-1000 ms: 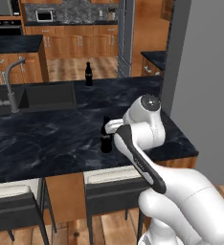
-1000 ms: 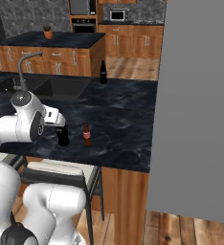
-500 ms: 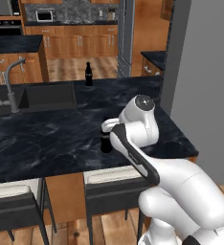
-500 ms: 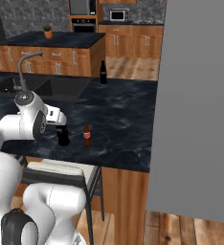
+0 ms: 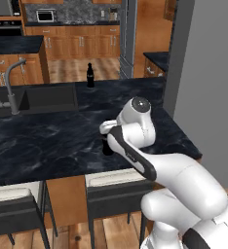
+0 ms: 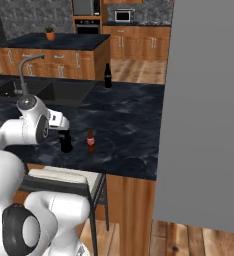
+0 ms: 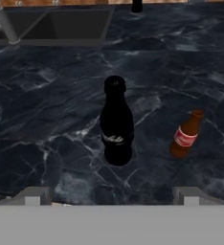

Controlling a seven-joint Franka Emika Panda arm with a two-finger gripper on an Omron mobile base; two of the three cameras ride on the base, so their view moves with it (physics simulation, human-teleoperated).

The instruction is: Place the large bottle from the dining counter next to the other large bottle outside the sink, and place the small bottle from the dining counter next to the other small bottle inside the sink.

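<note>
pincer (image 7: 112, 194): wide open, holding nothing
large bottle (image 7: 116, 122): upright on counter (image 7: 47, 119), centred ahead of pincer
small bottle (image 7: 185, 134): right of it, apart

Heads up, you won't find anything you can really read here. The tall black glass bottle (image 7: 117, 122) on the black marbled stone dining counter (image 7: 47, 115) has a white script mark on its belly, but it's too blurry to make out. Same with the short amber-brown glass bottle (image 7: 185, 134): its red and white label shows no legible letters.
</note>
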